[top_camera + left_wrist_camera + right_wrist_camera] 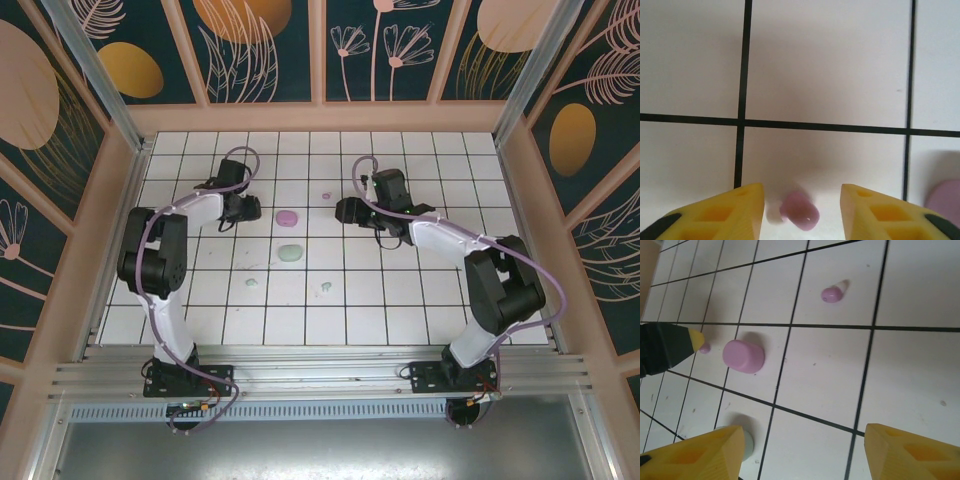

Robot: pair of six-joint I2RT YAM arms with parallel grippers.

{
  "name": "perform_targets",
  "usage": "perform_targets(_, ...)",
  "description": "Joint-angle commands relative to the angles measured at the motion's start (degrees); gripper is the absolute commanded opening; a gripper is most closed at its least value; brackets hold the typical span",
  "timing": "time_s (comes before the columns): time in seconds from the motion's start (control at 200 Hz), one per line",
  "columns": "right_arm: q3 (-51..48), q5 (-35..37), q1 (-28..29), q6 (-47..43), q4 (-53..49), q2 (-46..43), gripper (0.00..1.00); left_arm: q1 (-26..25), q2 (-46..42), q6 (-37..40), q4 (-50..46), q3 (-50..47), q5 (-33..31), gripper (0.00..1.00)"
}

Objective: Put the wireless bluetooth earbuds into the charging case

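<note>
Between our left gripper's (801, 194) parted jaws a purple earbud (800, 215) lies loose on the desk (830, 70), just beside the purple case (946, 200) it likely belongs in. Our right gripper (805, 435) hangs open and empty, on the move.

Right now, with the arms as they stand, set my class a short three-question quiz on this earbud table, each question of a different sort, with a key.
1. True or false: the left gripper is clamped on the purple earbud between its fingers.
2. From above, which case lies nearer the left gripper? A) purple case B) mint green case C) both equally
3. How many purple earbuds lie on the tiles in the right wrist view?

Key:
1. False: the jaws stand apart and the earbud lies loose on the tile.
2. A.
3. Two: one beyond the purple case, one by the left gripper's fingertip.
</note>
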Motion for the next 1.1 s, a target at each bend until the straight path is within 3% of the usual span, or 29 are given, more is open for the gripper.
perform_targets(0.0, 4.9, -3.88, 1.63, -7.92, 1.46, 4.8, 0.64, -0.29, -4.5, 1.52, -1.01, 0.47, -0.76, 0.51)
perform_targets(0.18, 22.51, -3.39, 6.14, -24.54, -11.09, 18.99, 0.64, -0.25, -8.62, 0.54, -1.46, 0.01, -1.72, 0.58)
perform_targets(0.345, 34.66, -1.46, 8.61, -32.22, -16.58, 28.77, 0.67, -0.12, -9.31, 0.03, -1.36, -0.99, 0.45, 0.61)
perform_targets(0.566, 45.55, -2.59, 10.28, -36.08, -22.47, 37.14, 0.71, 0.76, -9.76, -0.96, 1.46, -4.22, 3.59, 0.62)
perform_targets(0.946, 51.12, -3.83, 12.06, -38.54, -26.7, 43.58, 0.71, 1.18, -8.84, -1.38, 3.61, -5.45, 5.32, 0.62)
perform_targets(1.096, 53.37, -3.57, 12.06, -38.45, -27.37, 45.13, 0.63, 1.19, -9.18, -1.71, 4.6, -6.35, 6.54, 0.62)
